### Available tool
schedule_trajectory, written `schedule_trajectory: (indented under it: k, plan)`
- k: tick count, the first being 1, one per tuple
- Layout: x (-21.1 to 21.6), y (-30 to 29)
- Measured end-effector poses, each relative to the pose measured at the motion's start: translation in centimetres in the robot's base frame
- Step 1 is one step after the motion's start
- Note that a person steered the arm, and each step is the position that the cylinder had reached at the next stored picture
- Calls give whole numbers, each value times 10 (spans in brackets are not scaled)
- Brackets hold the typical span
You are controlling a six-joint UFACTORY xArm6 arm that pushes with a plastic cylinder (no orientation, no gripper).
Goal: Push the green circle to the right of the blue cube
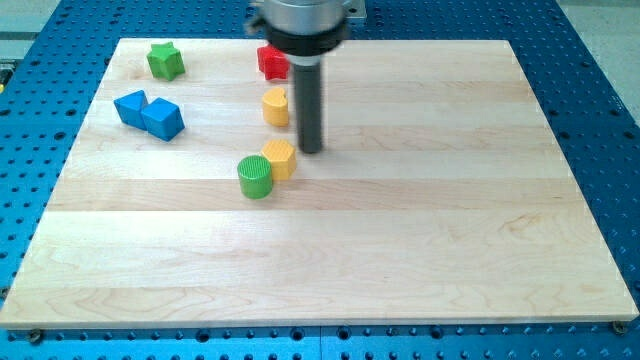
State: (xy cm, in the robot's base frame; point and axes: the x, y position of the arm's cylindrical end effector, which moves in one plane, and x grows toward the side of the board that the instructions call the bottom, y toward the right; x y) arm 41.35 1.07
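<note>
While the rod stands upright, my tip [311, 150] bare, holding nothing, just right of yellow hexagon [280, 158], green circle [255, 177] beyond.

My tip [311, 150] stands just right of the hexagon block [280, 158], which touches the circle [255, 177].

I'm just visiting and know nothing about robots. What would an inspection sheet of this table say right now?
Surface: pale wooden board on a blue perforated base.
Job's things: green circle touching a yellow hexagon block; blue cube to the view's left, touching another blue block.
Clutter: green star, red block, yellow heart.
Grippers: none; my tip stands just right of the yellow hexagon block, apart from the green circle.
Cables: nothing seen.
Surroundings: nothing seen beyond the base.
</note>
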Motion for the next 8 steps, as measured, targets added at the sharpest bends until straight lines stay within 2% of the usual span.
schedule_trajectory:
  k: [1,2,3,5,8]
  plan:
    - [87,-7]
    - [90,-71]
    - [54,-81]
    - [18,-102]
    - [2,-120]
